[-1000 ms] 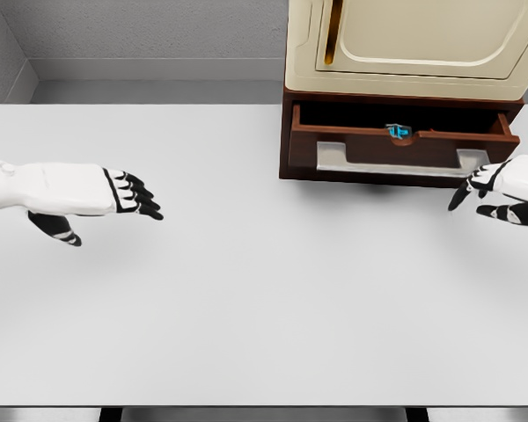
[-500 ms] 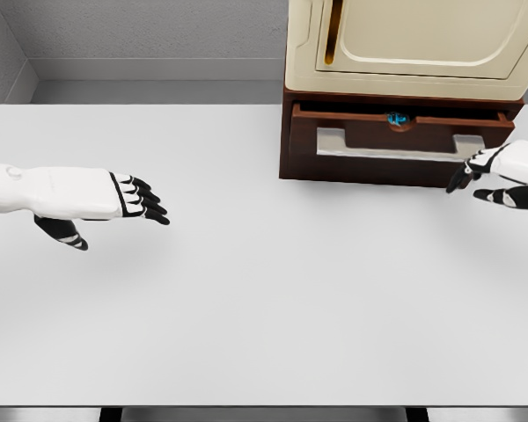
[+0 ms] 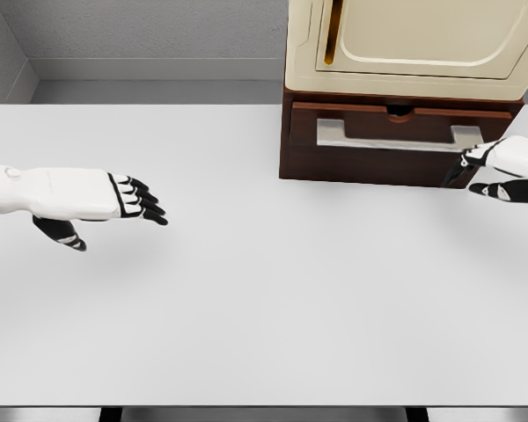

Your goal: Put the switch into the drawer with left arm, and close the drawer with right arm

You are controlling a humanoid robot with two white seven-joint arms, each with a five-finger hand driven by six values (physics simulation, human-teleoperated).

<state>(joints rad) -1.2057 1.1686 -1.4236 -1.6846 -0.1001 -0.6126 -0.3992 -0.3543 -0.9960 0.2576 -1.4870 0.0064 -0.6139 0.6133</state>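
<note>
The brown drawer [image 3: 396, 132] under the cream cabinet [image 3: 414, 44] is pushed nearly shut, its silver handle [image 3: 396, 139] facing me. The switch is hidden inside it. My right hand [image 3: 475, 171] sits at the drawer front's right end, fingertips [image 3: 454, 172] against or just off the wood, fingers relaxed and holding nothing. My left hand [image 3: 145, 202] hovers over the table far to the left, fingers extended and empty.
The white table [image 3: 264, 299] spreads across the view, with a grey wall behind it. The cabinet stands at the table's back right.
The drawer has slid from open to nearly shut, hiding the switch. My right hand moved toward the cabinet with it. The left hand barely shifted.
</note>
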